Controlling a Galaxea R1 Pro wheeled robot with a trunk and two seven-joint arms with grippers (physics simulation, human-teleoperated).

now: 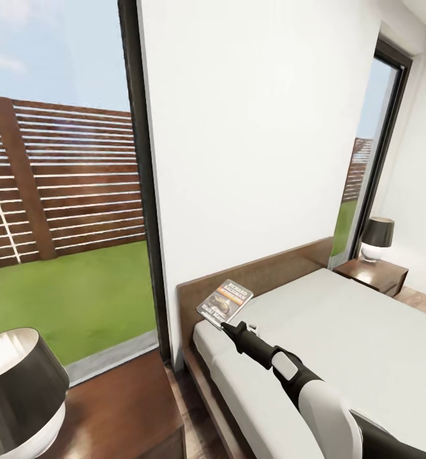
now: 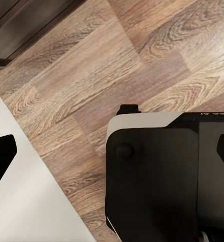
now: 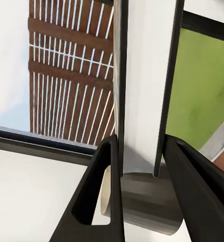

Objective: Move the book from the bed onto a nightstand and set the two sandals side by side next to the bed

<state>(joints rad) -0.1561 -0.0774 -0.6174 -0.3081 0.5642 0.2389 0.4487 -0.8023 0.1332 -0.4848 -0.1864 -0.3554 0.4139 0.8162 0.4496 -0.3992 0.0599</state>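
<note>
Book (image 1: 225,301) lifted clear of the bed (image 1: 340,338), tilted, near the headboard corner (image 1: 257,271), pinched at its lower edge by the right hand (image 1: 227,326), clenched on it; dark forearm reaching in from lower right; nightstand (image 1: 120,414) just beside the bed carrying a lamp (image 1: 18,395); second nightstand (image 1: 375,274) with lamp at the far side; left hand (image 2: 112,151) over wood floor (image 2: 142,50), fingers wide apart, released.
</note>
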